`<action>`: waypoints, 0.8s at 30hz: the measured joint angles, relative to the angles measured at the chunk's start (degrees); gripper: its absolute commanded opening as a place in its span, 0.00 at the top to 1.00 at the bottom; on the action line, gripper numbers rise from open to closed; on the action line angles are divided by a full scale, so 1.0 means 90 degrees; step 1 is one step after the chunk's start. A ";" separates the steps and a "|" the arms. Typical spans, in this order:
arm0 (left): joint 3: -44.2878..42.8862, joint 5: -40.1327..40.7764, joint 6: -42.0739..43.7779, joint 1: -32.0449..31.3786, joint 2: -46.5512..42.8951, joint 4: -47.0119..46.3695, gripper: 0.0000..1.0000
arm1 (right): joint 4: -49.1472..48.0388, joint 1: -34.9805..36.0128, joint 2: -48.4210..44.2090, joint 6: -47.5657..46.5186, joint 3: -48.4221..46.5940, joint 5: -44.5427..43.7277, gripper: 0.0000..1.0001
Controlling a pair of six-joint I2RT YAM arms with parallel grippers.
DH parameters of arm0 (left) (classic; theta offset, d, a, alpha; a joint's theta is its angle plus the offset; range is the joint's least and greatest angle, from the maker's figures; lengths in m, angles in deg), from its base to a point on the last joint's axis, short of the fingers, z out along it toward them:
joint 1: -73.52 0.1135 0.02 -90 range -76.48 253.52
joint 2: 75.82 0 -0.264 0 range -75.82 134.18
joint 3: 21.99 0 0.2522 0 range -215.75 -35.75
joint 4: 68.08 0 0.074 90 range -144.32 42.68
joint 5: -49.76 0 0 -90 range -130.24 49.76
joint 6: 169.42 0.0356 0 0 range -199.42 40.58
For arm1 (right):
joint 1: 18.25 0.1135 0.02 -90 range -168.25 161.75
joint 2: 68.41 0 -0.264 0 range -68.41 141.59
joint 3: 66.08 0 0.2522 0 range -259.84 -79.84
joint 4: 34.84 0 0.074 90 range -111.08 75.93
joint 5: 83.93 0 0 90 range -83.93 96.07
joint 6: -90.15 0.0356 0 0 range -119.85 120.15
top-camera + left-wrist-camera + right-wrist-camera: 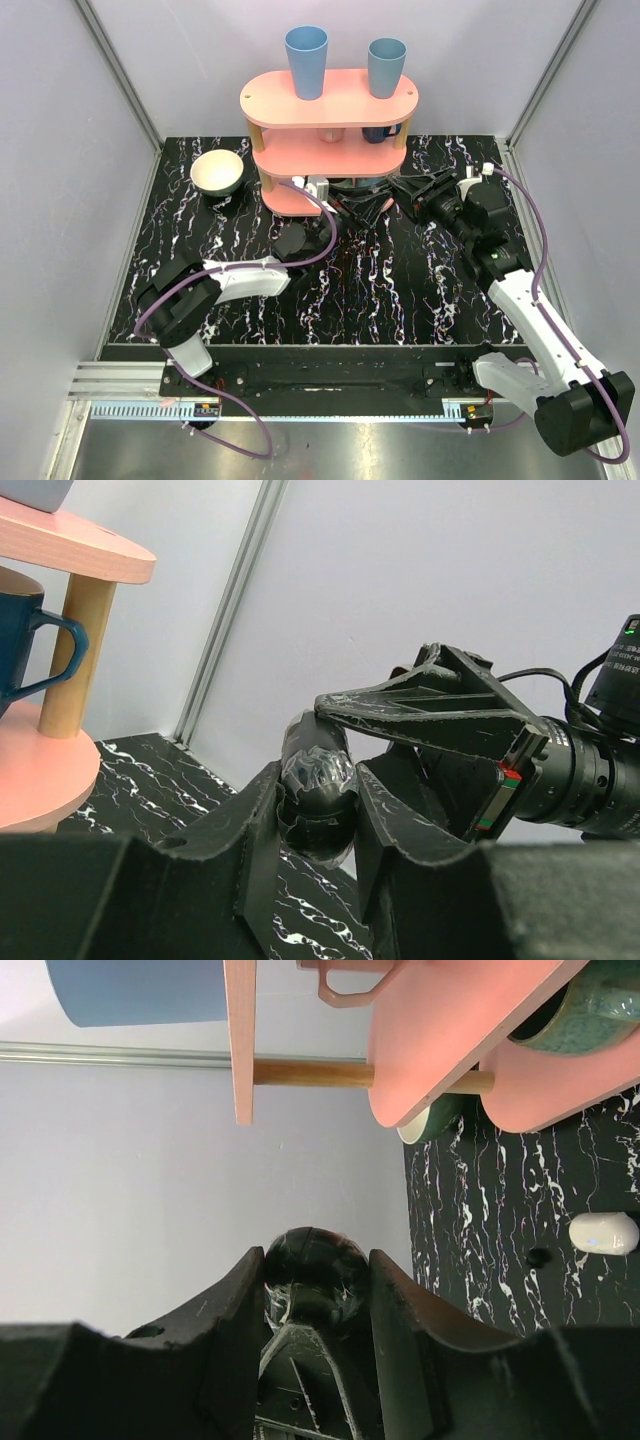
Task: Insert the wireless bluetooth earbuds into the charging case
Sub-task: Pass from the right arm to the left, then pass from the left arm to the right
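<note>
Left gripper (318, 815): closed tight on a dark glossy rounded object (318, 775), with one finger pressed against each flank. (From where I stand it looks like a polished black egg. What it really is I cannot tell.)
Right gripper (308, 1285): letting go of the same dark object at the opposite end, its fingers (235, 1330) opening on both sides. In the left wrist view one of them lies across the top of the object.
Meeting point: the two sets of jaws come tip to tip above the marble table (400, 290).
Charging case (603, 1232): lying on the marble, free of both grippers. In the right wrist view it is off to the right of the right jaws and apart from them.
Earbuds: I cannot pick them out.
Dark speck (538, 1257): on the table just beside the case, between it and the right jaws, too small to name.
Pink shelf (330, 100): just behind the jaws. Its lowest tier is well below the fingertips.
Blue cups (306, 60): two, upright on the top tier, above and behind the jaws.
Navy mug (20, 640): on a shelf tier, left of the left jaws in the left wrist view.
Cream bowl (217, 172): on the table beside the shelf, well to the left of the left jaws.
</note>
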State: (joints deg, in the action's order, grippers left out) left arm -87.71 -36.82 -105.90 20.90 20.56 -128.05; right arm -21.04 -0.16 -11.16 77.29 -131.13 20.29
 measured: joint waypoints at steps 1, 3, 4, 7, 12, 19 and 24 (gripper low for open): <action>0.0000 -0.0066 -0.0012 0.0027 0.0010 -0.0010 0.99 | -0.0029 0.0000 0.0000 -0.0007 0.0015 0.0000 0.43; 0.0005 -0.0260 -0.0119 0.0126 0.0015 -0.0010 1.00 | -0.0117 0.0000 -0.0002 -0.0012 0.0053 0.0017 0.32; 0.0012 -0.0398 -0.0216 0.0206 0.0015 -0.0002 1.00 | -0.0177 0.0002 -0.0002 -0.0027 0.0063 0.0061 0.25; 0.0136 -0.0804 -0.0515 0.0408 0.0015 -0.0039 1.00 | -0.0328 0.0027 0.0002 -0.0172 0.0058 0.0240 0.19; 0.0527 -0.1715 -0.1180 0.1107 -0.0124 -0.0085 1.00 | -0.0291 0.0032 0.0299 -0.0748 -0.0189 0.0682 0.17; 0.0877 -0.3427 -0.2346 0.2574 -0.0874 0.0136 1.00 | 0.0471 0.0034 0.0794 -0.2441 -0.1535 0.1559 0.18; 0.0699 -0.4687 -0.2909 0.3116 -0.1477 0.0027 1.00 | 0.0879 0.0039 0.1066 -0.3002 -0.1950 0.2140 0.18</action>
State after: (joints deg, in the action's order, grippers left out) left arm -81.42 -79.00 -132.09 48.94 7.27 -127.81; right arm -13.13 0.19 -1.56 50.28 -148.68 39.55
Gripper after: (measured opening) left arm 0.340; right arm 0.828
